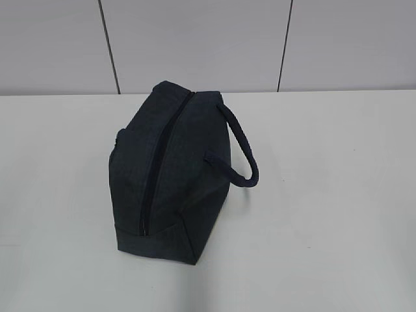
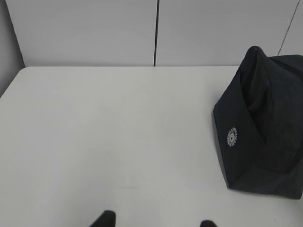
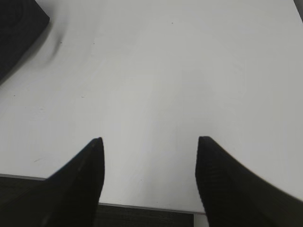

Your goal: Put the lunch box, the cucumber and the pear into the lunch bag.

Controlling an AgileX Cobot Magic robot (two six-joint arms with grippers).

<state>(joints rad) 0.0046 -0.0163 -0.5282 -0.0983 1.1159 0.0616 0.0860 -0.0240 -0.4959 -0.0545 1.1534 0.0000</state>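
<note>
White table (image 1: 338, 195) carries only the zipped lunch bag (image 1: 172, 169); from my empty, spread left gripper (image 2: 156, 223) it sits right; right gripper (image 3: 149, 142) gapes too.

Dark navy lunch bag (image 1: 170, 172) before me on the white table, boxy, standing upright, long zipper along its top ridge closed, loop handle arching off its right side, small round white emblem on its end panel, the only task item I see
</note>
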